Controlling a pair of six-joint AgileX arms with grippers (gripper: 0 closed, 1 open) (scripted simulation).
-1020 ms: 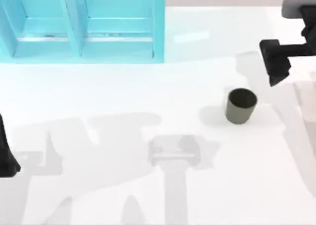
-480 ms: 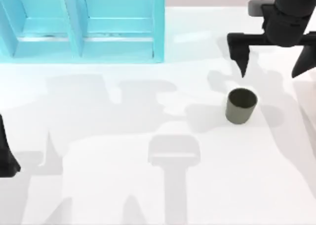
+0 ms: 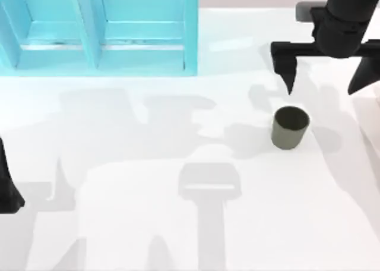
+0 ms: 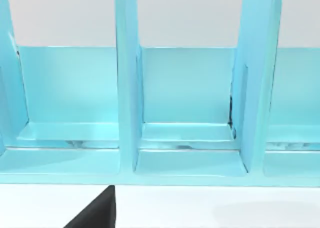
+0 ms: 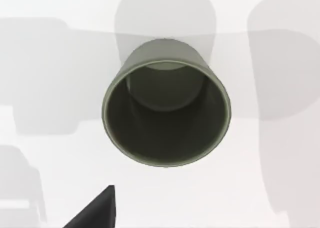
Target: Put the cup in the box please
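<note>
Standing upright, cup [image 3: 290, 127] just below open right pincer [image 3: 325, 81].

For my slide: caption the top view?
Open right pincer above small olive-grey round cup; light-blue box far left.

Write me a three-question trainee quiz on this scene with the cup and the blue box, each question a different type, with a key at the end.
1. True or false: the cup lies on its side on the table.
2. Multiple choice: where is the right gripper in the top view?
A. Inside the box
B. Above the table, just behind the cup, fingers spread wide
C. Shut on the cup
3. Fill in: the left arm is parked at the table's ___ edge.

Key:
1. False; it stands upright, mouth up, and the right wrist view looks down into it.
2. B
3. left
</note>
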